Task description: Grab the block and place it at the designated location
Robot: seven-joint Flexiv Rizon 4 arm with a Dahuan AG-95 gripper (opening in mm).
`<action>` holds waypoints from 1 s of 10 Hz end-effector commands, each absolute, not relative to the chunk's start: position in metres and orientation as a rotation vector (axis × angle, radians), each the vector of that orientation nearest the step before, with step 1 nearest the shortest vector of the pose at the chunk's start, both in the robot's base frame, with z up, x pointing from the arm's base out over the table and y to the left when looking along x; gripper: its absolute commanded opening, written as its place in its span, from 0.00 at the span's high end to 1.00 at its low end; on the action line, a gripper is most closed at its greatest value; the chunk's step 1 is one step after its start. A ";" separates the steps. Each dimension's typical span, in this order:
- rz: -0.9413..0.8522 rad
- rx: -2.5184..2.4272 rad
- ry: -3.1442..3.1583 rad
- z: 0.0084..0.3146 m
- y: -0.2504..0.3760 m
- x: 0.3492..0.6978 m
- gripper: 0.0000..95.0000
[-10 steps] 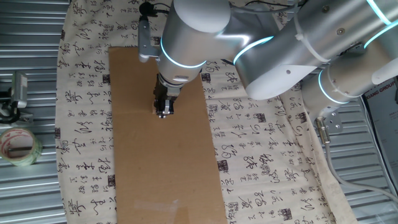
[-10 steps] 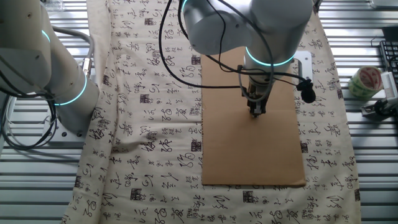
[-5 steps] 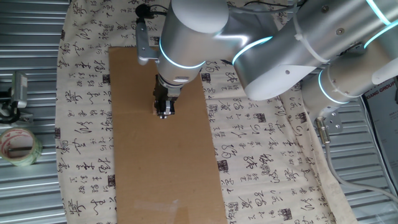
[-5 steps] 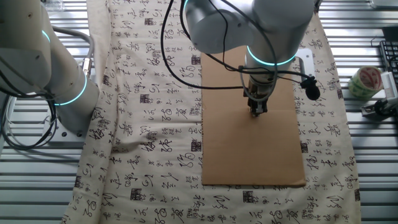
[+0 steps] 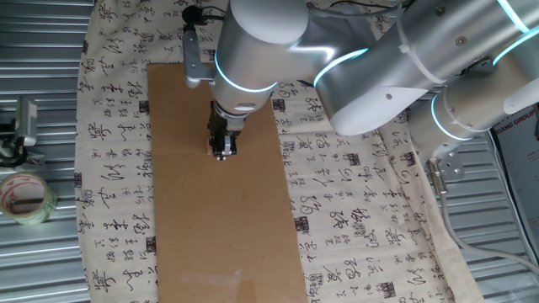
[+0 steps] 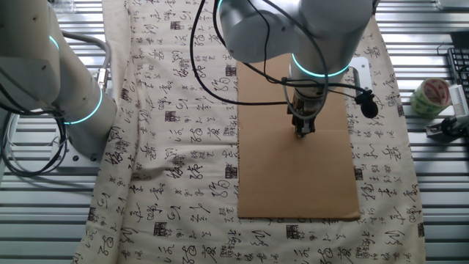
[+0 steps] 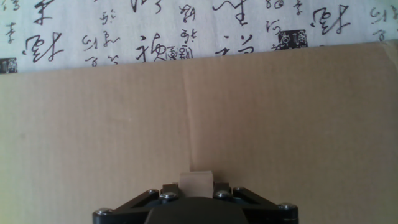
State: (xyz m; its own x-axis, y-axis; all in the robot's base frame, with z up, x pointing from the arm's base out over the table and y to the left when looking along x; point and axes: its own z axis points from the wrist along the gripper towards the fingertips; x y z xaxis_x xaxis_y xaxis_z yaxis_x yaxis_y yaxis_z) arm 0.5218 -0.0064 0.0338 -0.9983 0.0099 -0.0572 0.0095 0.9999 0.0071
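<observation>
In the hand view the block [image 7: 196, 180], a pale tan wooden cube, sits between my two dark fingers at the bottom edge. My gripper [image 7: 196, 188] is shut on the block. In one fixed view the gripper [image 5: 222, 153] points straight down, its tip at the surface of the brown cardboard sheet [image 5: 202, 227], in its upper half. The other fixed view shows the same gripper [image 6: 303, 131] over the cardboard [image 6: 293, 183]. The block is too small to make out in both fixed views. The black dot is hidden or out of view.
A cloth with black calligraphy [image 5: 354, 219] lies under the cardboard. A tape roll [image 5: 24, 198] lies on the metal slats at the left, and also shows in the other fixed view [image 6: 429, 95]. A second robot arm [image 6: 73, 95] stands at the cloth's edge.
The wrist has turned slightly about its own axis; the camera bracket has shifted a little. The gripper tip stays at the same spot on the cardboard.
</observation>
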 end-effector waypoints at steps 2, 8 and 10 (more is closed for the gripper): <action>0.014 0.017 3.085 0.033 -0.006 0.522 1.00; 0.013 0.023 3.086 0.033 -0.006 0.522 1.00; 0.013 0.027 3.087 0.033 -0.006 0.522 1.00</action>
